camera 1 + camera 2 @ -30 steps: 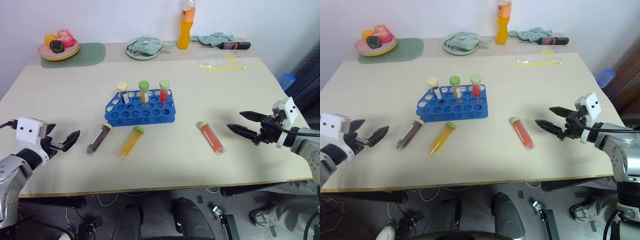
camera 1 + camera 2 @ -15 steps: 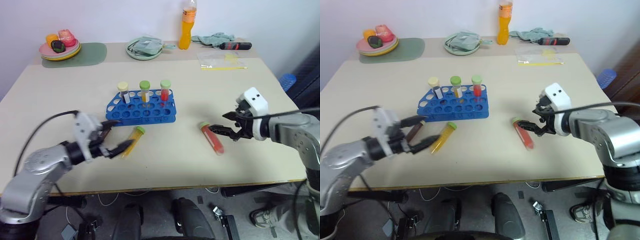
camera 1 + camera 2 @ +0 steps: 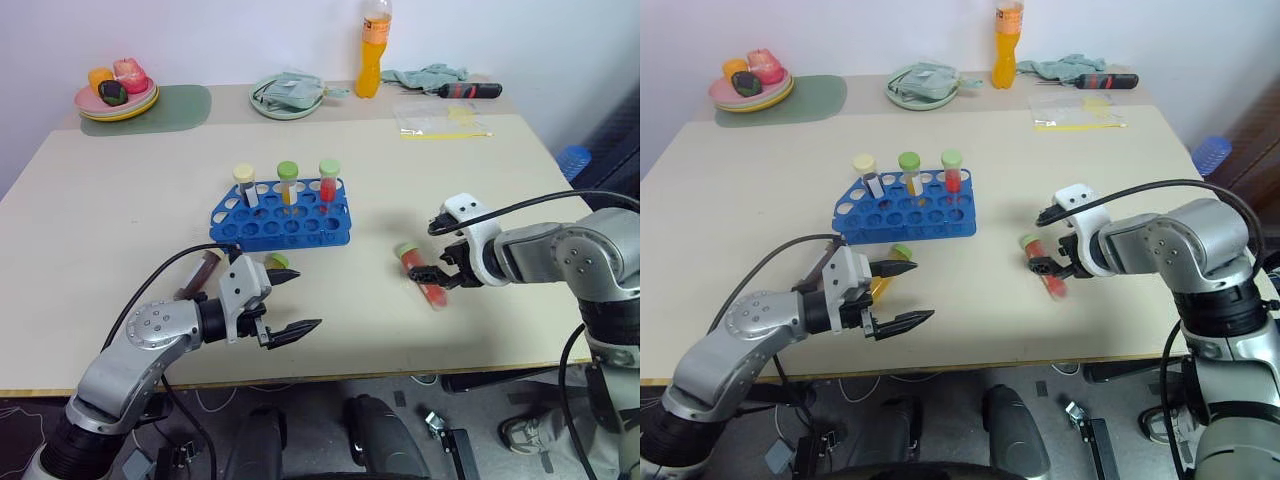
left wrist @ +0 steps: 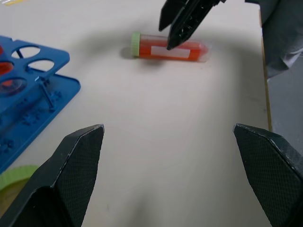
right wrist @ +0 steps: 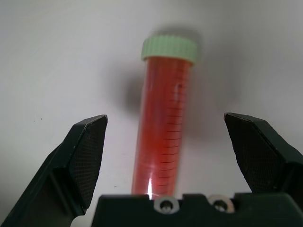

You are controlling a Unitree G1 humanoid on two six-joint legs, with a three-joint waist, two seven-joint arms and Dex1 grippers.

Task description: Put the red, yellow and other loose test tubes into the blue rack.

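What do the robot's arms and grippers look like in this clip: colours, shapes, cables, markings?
Both arms are rounded silver-grey metal segments. Each wrist carries a white block with two small dark dots, and a black cable loops along each forearm. The left gripper and the right gripper each have two black, tapered, pointed fingers; the wrist views show a fine cross-hatched texture on their inner faces.

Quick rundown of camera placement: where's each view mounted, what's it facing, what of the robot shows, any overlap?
Left and right eye views: head-mounted, looking down over the beige table; both arms show.
Left wrist view: between the open left gripper fingers, facing the red-liquid tube and the right gripper's fingers, with the bright blue plastic tube rack at the left edge.
Right wrist view: open right gripper straddling the red-liquid green-capped test tube.
Shared: that tube and the right gripper.
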